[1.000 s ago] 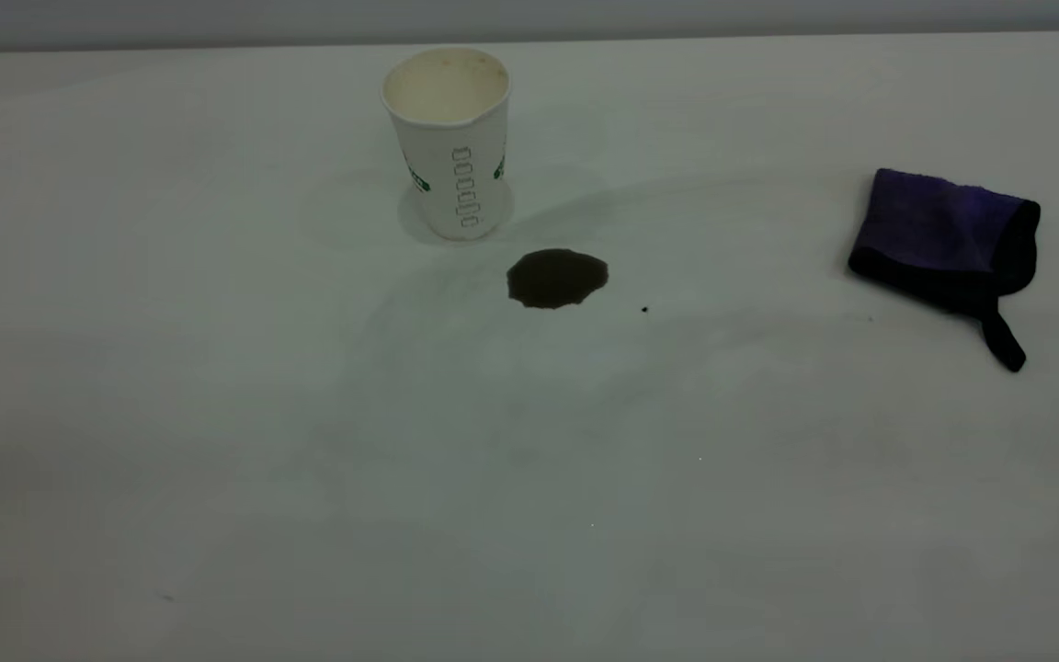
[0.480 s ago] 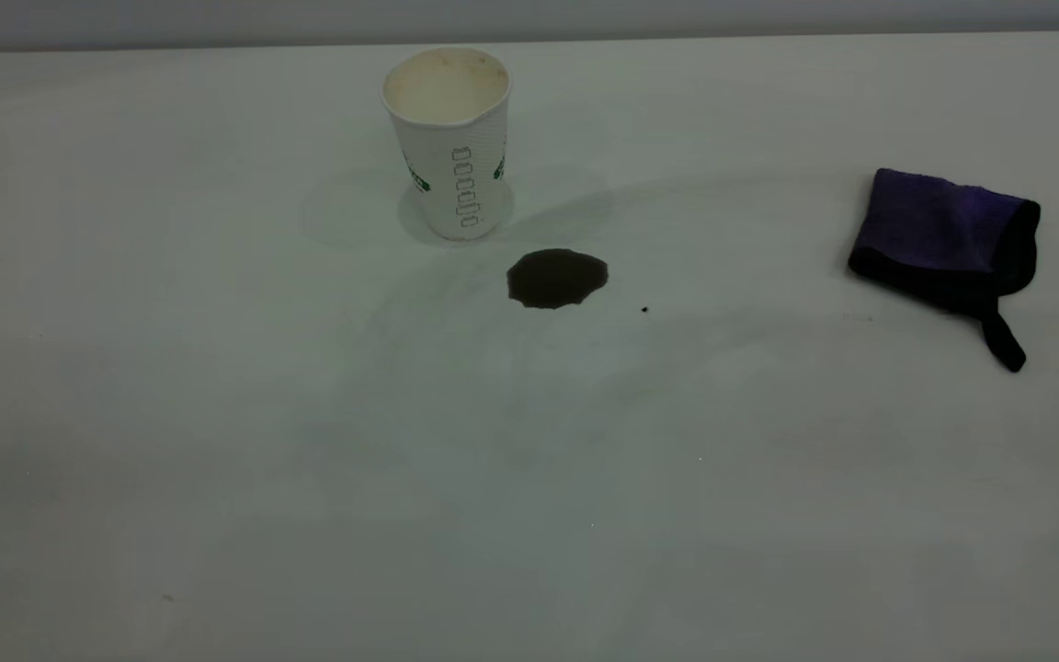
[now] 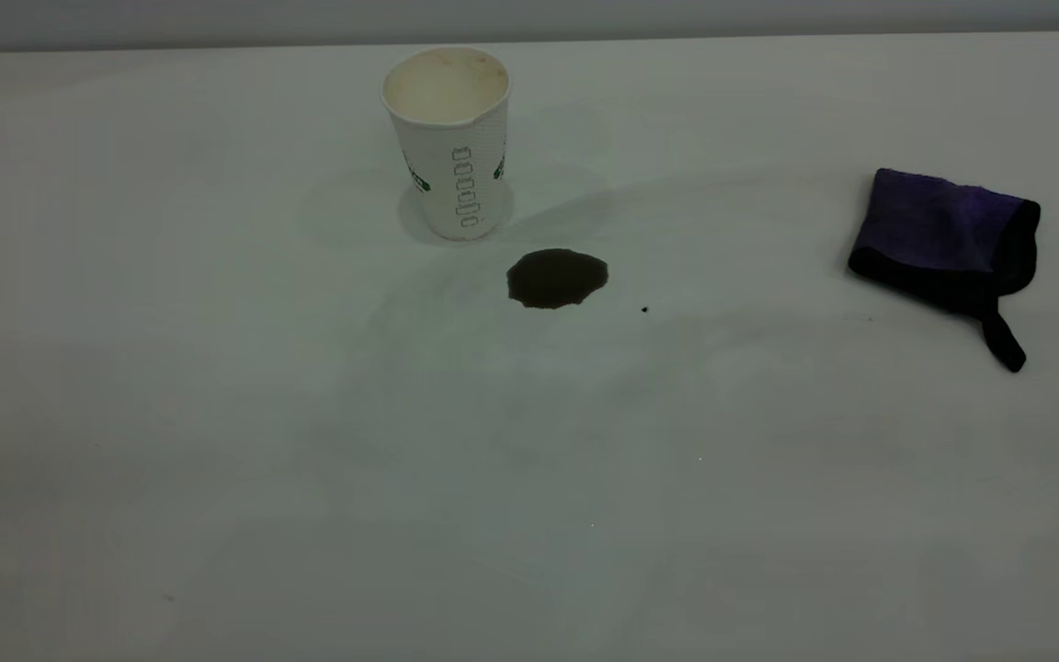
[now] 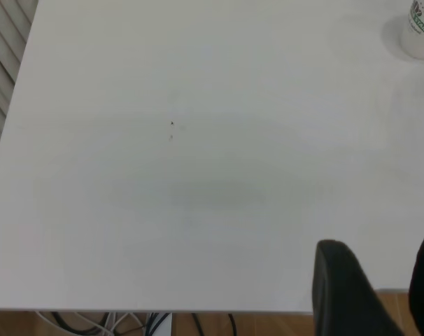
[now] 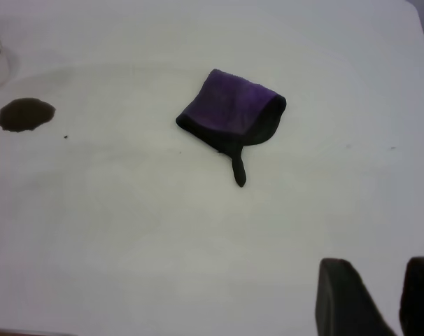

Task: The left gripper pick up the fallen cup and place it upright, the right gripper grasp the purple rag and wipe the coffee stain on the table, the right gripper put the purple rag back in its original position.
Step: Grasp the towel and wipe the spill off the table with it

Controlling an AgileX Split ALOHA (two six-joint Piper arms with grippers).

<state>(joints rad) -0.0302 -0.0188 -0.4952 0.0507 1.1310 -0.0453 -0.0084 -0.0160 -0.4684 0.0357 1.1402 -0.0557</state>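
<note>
Exterior view: one cup (image 3: 449, 138) stands upright at the far side of the table (image 3: 309, 460), mouth up. One stain (image 3: 556, 278) lies just beside its base, toward the near right, not touching it. One rag (image 3: 945, 241) lies flat, well apart from both, at the right. A single tiny dark speck sits near the stain.

Neither arm appears in the exterior view. The left gripper (image 4: 380, 290) is pulled back at the table edge, far from the cup, with its fingers parted and nothing between them. The right gripper (image 5: 380, 297) hangs over bare table near the rag, fingers parted, also carrying nothing.

Handling, as judged:
- Rag: soft, light, limp. It will fold and sag when lifted. Grip the raised folded body, not the thin black tab, so that enough cloth bunches between the fingers.
- Cup: light, thin-walled, easily crushed or tipped. The wiping stroke should run clear of its base.
- Stain: appears wet, so it may smear outward.
</note>
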